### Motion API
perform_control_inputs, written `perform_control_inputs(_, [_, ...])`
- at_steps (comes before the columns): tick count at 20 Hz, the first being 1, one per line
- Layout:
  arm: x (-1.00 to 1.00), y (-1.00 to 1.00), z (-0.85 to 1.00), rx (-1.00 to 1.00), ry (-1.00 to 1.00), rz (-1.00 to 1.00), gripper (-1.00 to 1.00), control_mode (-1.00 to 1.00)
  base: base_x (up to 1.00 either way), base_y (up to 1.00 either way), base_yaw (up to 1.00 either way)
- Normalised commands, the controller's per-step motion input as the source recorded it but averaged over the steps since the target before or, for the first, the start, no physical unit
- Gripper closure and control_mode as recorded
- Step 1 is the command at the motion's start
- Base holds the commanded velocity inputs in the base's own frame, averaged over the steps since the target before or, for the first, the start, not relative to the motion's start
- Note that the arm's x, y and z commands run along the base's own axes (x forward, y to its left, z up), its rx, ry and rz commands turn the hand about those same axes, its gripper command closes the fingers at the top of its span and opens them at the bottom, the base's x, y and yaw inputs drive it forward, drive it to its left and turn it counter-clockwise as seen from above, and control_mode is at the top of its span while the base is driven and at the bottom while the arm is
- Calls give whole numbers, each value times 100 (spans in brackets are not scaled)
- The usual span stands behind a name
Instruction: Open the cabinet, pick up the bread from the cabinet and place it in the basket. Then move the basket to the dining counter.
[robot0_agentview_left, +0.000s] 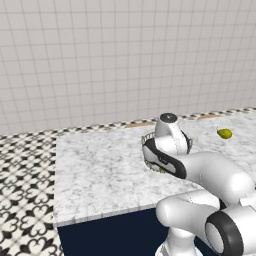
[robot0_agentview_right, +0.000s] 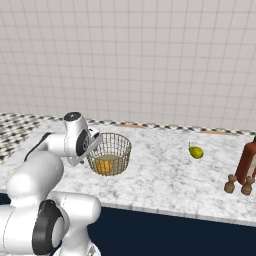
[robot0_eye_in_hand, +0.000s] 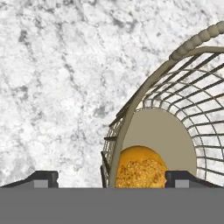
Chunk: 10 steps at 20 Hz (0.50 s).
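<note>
The wire-mesh basket (robot0_agentview_right: 118, 143) stands on the white marble dining counter (robot0_agentview_right: 165, 180), and the golden bread (robot0_agentview_right: 105, 165) lies on its beige bottom. My gripper (robot0_agentview_right: 93, 145) is at the basket's left rim. In the hand view the two fingertips (robot0_eye_in_hand: 43, 178) stand wide apart, one outside and one inside the basket's rim (robot0_eye_in_hand: 192, 43), with the bread (robot0_eye_in_hand: 140, 168) just inside. The gripper (robot0_eye_in_hand: 113, 179) is open and the thin rim runs between the tips without touching them. In the left base view my hand covers most of the basket (robot0_agentview_left: 147, 149). The cabinet is in view under the counter.
A small yellow-green fruit (robot0_agentview_right: 196, 152) lies to the right of the basket. A red bottle (robot0_agentview_right: 246, 160) and two wooden mills (robot0_agentview_right: 230, 185) stand at the far right. The counter's front edge (robot0_agentview_left: 100, 215) is near, with patterned floor (robot0_agentview_left: 25, 195) to the left.
</note>
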Motion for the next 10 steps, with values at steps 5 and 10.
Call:
perform_control_inputs(5, [-38, 1, 100, 3, 3, -8, -100, -100, 0, 0, 0])
perform_control_inputs(10, [-55, 11, 100, 0, 0, -25, -100, -100, 0, 0, 0])
